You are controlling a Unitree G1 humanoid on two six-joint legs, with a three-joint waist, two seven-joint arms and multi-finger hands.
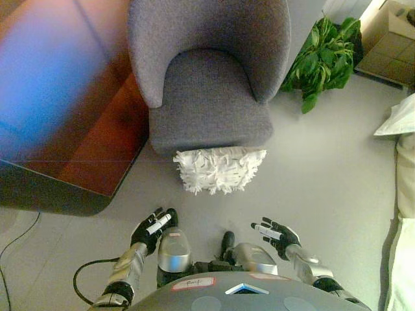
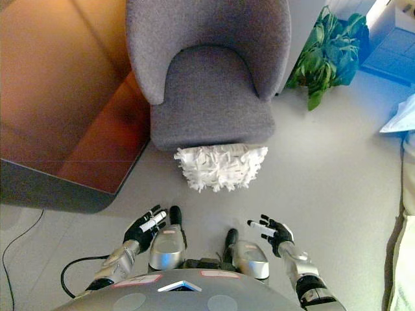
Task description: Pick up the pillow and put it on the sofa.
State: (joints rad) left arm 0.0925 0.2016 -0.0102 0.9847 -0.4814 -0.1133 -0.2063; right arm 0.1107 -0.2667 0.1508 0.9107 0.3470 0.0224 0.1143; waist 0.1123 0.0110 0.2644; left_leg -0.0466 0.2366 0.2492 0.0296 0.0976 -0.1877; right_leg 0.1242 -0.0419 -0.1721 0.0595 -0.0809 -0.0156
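A white shaggy pillow (image 1: 219,170) lies on the grey floor, leaning against the front edge of a grey upholstered armchair (image 1: 209,97), the sofa of the task. The chair's seat is bare. My left hand (image 1: 153,229) hovers low at the lower left, short of the pillow, with fingers relaxed and holding nothing. At the lower right my right hand (image 1: 279,236) is likewise open and empty, fingers spread toward the pillow. Both hands are apart from the pillow.
A dark reddish-brown table (image 1: 71,116) fills the left side next to the chair. A green potted plant (image 1: 324,55) stands right of the chair, with cardboard boxes (image 1: 389,45) behind it. White cloth (image 1: 401,123) shows along the right edge.
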